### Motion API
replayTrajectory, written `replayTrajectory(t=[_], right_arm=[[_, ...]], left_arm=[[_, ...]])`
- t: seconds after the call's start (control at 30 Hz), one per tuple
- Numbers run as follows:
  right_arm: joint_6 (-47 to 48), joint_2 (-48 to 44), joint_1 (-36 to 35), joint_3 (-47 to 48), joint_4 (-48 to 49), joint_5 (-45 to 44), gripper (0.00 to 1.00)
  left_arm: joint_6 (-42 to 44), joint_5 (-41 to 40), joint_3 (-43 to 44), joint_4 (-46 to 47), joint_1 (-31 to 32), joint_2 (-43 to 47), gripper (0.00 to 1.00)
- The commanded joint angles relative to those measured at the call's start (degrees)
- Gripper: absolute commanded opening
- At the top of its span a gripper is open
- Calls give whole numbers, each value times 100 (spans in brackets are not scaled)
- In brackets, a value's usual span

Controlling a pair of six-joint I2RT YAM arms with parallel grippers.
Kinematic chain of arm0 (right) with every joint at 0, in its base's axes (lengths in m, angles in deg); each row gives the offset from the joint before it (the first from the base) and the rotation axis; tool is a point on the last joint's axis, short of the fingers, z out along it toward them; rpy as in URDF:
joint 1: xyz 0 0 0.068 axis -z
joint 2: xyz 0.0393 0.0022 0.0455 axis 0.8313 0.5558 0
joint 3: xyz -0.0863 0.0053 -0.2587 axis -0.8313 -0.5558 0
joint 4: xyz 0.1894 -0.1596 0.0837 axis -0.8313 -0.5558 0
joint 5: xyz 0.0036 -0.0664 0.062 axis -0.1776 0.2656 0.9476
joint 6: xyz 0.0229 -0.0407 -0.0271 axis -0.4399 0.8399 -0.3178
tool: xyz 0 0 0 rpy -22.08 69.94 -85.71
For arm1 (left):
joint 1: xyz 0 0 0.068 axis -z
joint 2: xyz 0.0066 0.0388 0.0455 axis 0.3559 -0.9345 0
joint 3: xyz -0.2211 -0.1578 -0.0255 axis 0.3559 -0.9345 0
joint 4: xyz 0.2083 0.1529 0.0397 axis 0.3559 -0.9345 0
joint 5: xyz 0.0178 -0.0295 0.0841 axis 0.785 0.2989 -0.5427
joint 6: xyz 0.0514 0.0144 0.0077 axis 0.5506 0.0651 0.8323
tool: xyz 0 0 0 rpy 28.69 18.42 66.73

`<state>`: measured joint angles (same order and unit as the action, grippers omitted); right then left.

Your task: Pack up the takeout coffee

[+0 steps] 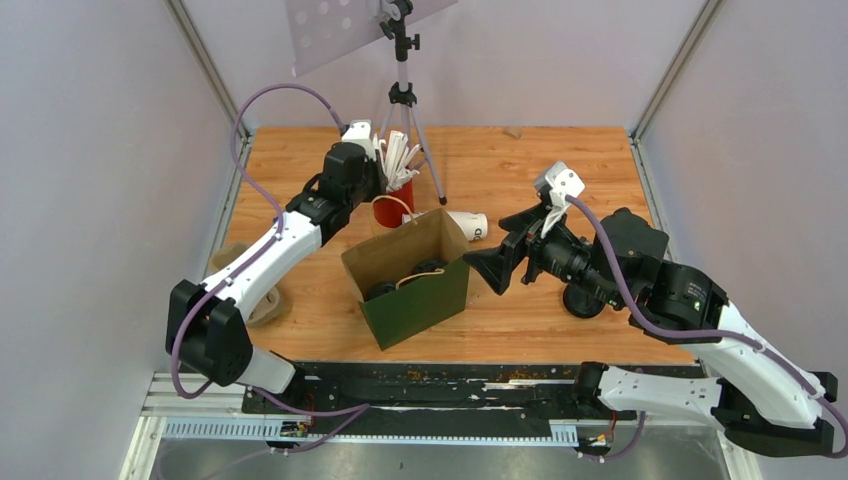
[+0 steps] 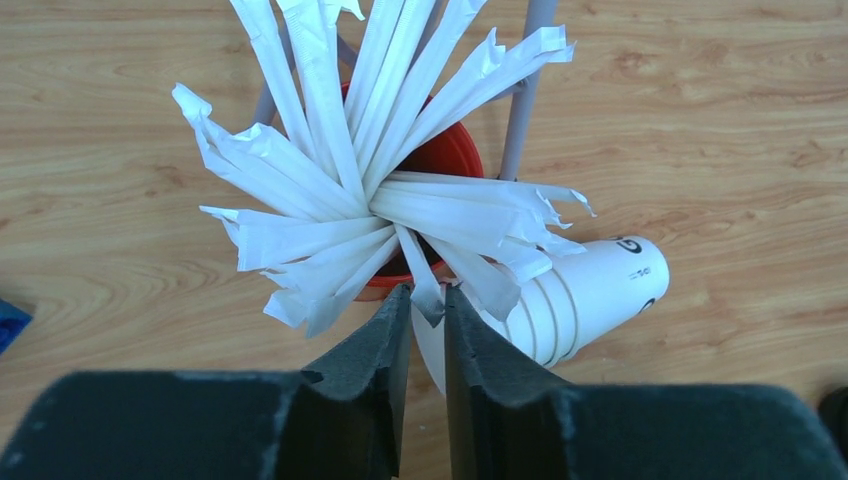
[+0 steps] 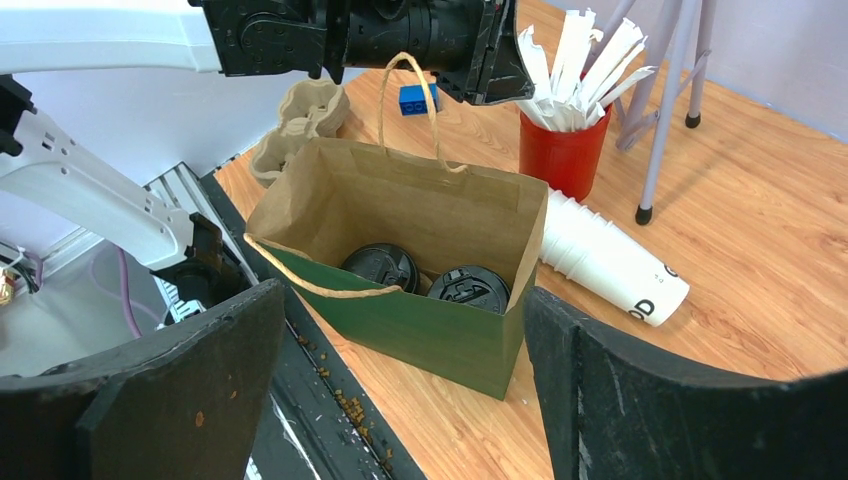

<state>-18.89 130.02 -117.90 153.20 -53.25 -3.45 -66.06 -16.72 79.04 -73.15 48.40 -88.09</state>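
Note:
Two black round lids (image 3: 380, 268) (image 3: 468, 288) show inside the open green paper bag (image 3: 430, 340); the cups under them are hidden. In the top view the bag (image 1: 425, 305) stands mid-table with the lids (image 1: 430, 267) inside. My left gripper (image 2: 428, 293) is over the red cup of white straws (image 2: 450, 155) and is shut on one paper-wrapped straw (image 2: 427, 285). It shows in the top view (image 1: 385, 180) just above the red cup (image 1: 390, 212). My right gripper (image 1: 488, 270) is wide open and empty, just right of the bag, facing it (image 3: 400, 300).
A stack of nested white cups (image 1: 466, 224) lies on its side behind the bag, next to the red cup. A tripod (image 1: 402, 95) stands at the back. A cardboard cup carrier (image 1: 240, 285) sits at the left edge. A black round object (image 1: 583, 300) lies under the right arm.

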Motion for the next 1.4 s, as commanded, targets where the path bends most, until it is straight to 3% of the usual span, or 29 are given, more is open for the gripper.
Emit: replayTrajectory(t=[0.0,0.1,0.17,0.33,0.5,0.67,0.97,1.2,1.37], right_arm=[[-138,-84,26,-40,61,-137,88],[-180,-109,28,-111,110,-147,88],[-190,-143,24,-218,163,-187,88],[-49,-83,24,-515,163,-512,91],[324,260,23,-102,-107,-1217,95],[620,402,26,-11,160,-1341,95],[164,474,72,-431,463,-1642,95],[107,710,213,-376,605,-1674,96],[-4,761,320,-409,725,-1546,96]], left_arm=[[112,47,151,123,-13,76,19],[163,30,279,-116,-19,213,4],[219,25,402,-252,-15,342,0],[125,27,894,-848,-13,716,0],[-144,211,1265,-1534,-13,1108,0],[-163,227,1797,-2398,-13,1534,0],[25,605,2872,-3539,-13,2136,0],[75,1616,4377,-5363,-15,2124,0],[-288,2634,4596,-5390,-13,2475,0]])
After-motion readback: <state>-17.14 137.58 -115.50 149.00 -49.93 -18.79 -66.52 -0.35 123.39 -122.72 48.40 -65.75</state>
